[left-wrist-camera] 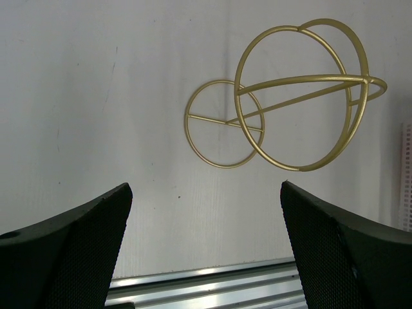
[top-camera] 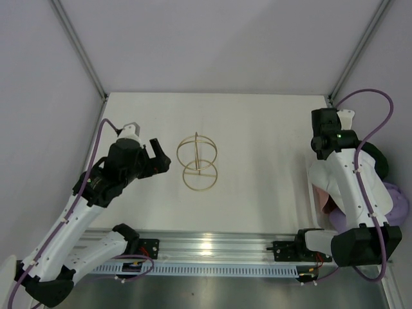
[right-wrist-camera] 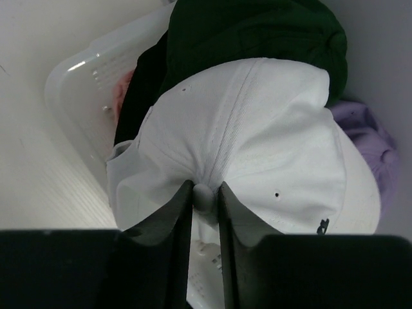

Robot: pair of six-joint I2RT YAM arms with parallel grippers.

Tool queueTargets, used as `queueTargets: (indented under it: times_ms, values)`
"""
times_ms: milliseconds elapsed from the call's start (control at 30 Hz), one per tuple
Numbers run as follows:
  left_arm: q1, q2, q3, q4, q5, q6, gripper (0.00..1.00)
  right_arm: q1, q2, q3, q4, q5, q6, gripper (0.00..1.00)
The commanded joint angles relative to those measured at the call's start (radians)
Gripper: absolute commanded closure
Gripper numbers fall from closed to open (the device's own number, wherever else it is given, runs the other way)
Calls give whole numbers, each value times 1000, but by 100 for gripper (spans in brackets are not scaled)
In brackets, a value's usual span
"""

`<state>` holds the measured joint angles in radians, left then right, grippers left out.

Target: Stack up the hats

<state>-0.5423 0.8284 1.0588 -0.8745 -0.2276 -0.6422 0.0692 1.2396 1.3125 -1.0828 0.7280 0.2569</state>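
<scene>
My right gripper [right-wrist-camera: 205, 193] is shut on the crown button of a white cap [right-wrist-camera: 270, 148] and pinches the fabric at its top. Behind it in the white mesh basket [right-wrist-camera: 77, 84] lie a dark green cap [right-wrist-camera: 257, 32], a black cap [right-wrist-camera: 145, 84], a bit of pink cap [right-wrist-camera: 123, 87] and a lavender cap [right-wrist-camera: 367, 129]. In the top view the dark green cap [top-camera: 380, 161], the lavender cap [top-camera: 400, 205] and the pink cap [top-camera: 326, 201] show at the right edge, partly hidden by my right arm. My left gripper [top-camera: 161, 161] is open and empty, left of the gold wire stand [top-camera: 197, 163].
The gold wire stand [left-wrist-camera: 302, 96] stands on the white table just ahead of my left gripper's fingers [left-wrist-camera: 84, 244]. An aluminium rail [top-camera: 212, 248] runs along the near table edge. Enclosure walls stand close on the left, right and back.
</scene>
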Motion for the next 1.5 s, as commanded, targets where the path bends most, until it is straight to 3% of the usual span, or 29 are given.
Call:
queueTargets:
  times_ms: [0, 267, 433, 533, 733, 900, 1100, 1300, 1467]
  values:
    - [16, 0, 6, 29, 13, 36, 1, -9, -5, -1, 41, 33, 7, 100]
    - [31, -21, 13, 31, 19, 50, 1, 50, -26, 209, -20, -99, -45, 100]
    - [36, -35, 26, 29, 22, 61, 0, 237, -6, 459, -60, -151, -56, 100]
    - [38, -49, 30, 28, 20, 68, 1, 288, 27, 598, -48, -334, -54, 100]
    - [42, -95, 56, 3, -35, 75, 1, 432, 112, 685, 64, -557, -91, 100]
    - [45, -130, 75, -7, -81, 76, 1, 593, 222, 803, 86, -622, -178, 100]
    - [47, -173, 96, -30, -119, 78, 0, 696, 276, 786, 193, -824, -223, 100]
    - [48, -219, 86, -54, -133, 67, 1, 699, 278, 780, 270, -849, -226, 100]
    - [48, -222, 81, -52, -144, 61, 1, 701, 261, 688, 328, -972, -235, 100]
